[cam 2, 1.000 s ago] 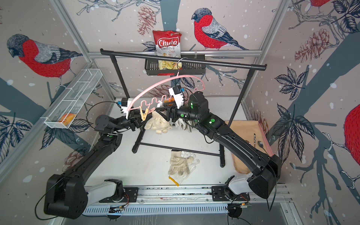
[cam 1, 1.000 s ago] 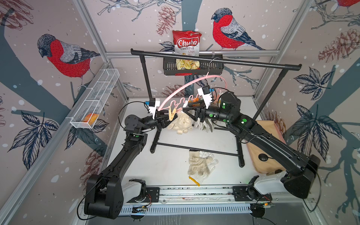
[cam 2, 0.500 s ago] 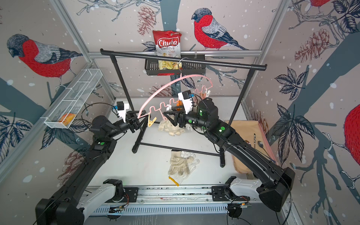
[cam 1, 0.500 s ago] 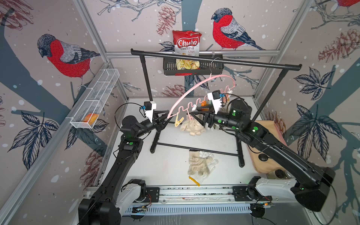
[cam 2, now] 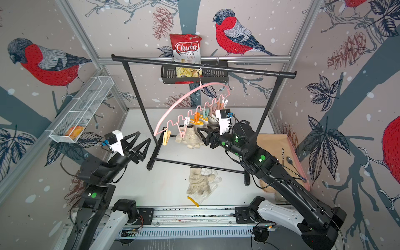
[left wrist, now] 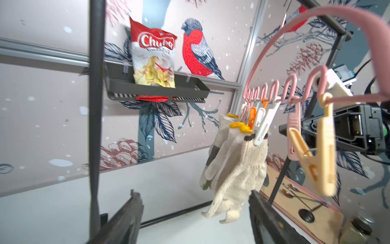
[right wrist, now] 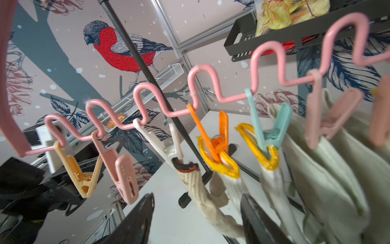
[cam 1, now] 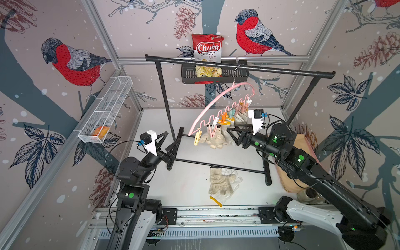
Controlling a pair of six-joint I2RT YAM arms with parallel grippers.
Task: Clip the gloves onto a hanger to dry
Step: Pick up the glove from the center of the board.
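The pink hanger [cam 1: 207,106] [cam 2: 173,108] hangs by its hook from the black rack bar. Several gloves [cam 1: 214,138] [left wrist: 238,169] [right wrist: 272,179] are pegged along it. Its end pegs, a yellow one [left wrist: 325,147] and a pink one [right wrist: 124,175], hold nothing. More gloves [cam 1: 220,181] [cam 2: 200,181] lie piled on the table. My left gripper [cam 1: 173,137] [left wrist: 194,194] is open and empty, left of the hanger by the rack's post. My right gripper [cam 1: 230,133] [right wrist: 197,197] is open just right of the hanging gloves. A knitted glove dangles between its fingers, unsqueezed.
The black garment rack [cam 1: 281,71] spans the table, its feet and floor bar on the white surface. A chips bag [cam 1: 207,47] sits in a black wall basket. A wire basket [cam 1: 106,112] hangs on the left wall. A wooden tray [cam 2: 279,147] with spoons and a jar [cam 1: 309,193] stand at right.
My left gripper let go of the hanger's left end, opened wide and drew back to the left. The hanger swung back to the right, and my right arm shifted right with it.
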